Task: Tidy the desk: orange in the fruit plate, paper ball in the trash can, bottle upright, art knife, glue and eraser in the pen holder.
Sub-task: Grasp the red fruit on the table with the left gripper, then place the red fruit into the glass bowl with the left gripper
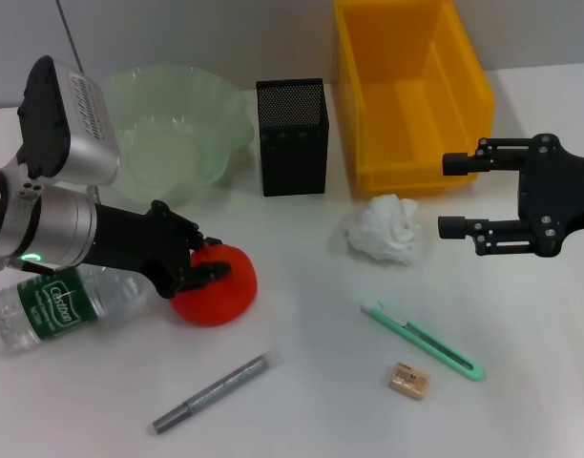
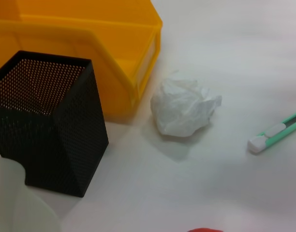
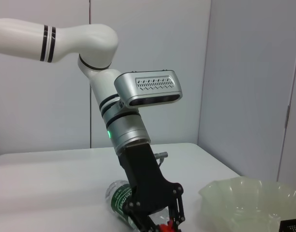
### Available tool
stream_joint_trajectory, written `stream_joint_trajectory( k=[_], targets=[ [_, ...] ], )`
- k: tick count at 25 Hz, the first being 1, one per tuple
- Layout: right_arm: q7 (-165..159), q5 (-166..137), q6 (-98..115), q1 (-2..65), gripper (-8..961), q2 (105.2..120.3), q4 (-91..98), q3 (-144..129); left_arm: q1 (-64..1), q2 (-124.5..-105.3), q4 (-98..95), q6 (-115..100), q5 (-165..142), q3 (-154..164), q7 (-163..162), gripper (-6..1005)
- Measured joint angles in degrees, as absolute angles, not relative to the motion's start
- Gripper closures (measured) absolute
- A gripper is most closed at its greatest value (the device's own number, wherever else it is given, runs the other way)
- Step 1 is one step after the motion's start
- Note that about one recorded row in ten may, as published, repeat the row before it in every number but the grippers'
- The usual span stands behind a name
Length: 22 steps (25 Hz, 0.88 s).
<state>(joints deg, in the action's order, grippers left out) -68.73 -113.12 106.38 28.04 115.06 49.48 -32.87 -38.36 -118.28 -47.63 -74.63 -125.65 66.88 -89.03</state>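
1. The trash can [image 1: 411, 95] is seen at the far side of the desk [image 1: 311, 401], with the pen holder [image 1: 292, 136] just beside it and the fruit plate [image 1: 177, 134] beyond that, toward the robot's left. All three are empty as far as can be seen.
2. The bottle [image 1: 53, 305] is found lying on its side, partly hidden under the left arm.
3. The orange [image 1: 216, 283] rests on the desk near the plate. The left gripper [image 1: 192, 265] is set down over it, fingers spread around the fruit; whether a firm hold has been made cannot be told.
4. The step in hand is judged to be the grasp of the orange. The fingers should be closed evenly about the widest part, and the lift kept straight so the bottle beside it is not nudged. The wavy rim should be cleared before release.
5. The right gripper [image 1: 452, 196] is held open and empty, well above the desk.
6. The art knife [image 1: 424, 341], glue [image 1: 211, 393] and eraser [image 1: 408, 380] lie untouched at the near side.
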Motion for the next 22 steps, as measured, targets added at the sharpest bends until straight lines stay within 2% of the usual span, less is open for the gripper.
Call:
stream_joint_trajectory(
  k=[6, 10, 19, 22],
  targets=[
    [-68.7, -113.1, 106.3, 28.0, 256, 115.05, 49.5, -32.9, -38.0, -118.21, -50.0, -76.9, -124.9, 66.1, -89.0, 706],
    [-68.7, -113.1, 106.3, 28.0, 256, 115.04, 49.5, -32.9, -36.3, -118.18, -58.1, -83.7, -121.0, 63.8, -88.3, 803],
    [-68.7, -113.1, 106.2, 27.9, 256, 115.11, 49.5, -32.8, -36.4, -118.32, -65.1, -82.2, -117.1, 60.7, -88.2, 867],
    [-68.7, -113.1, 106.3, 27.9, 256, 115.25, 49.5, -32.8, -37.4, -118.37, -65.0, -73.5, -114.2, 60.7, -87.8, 880]
  ],
)
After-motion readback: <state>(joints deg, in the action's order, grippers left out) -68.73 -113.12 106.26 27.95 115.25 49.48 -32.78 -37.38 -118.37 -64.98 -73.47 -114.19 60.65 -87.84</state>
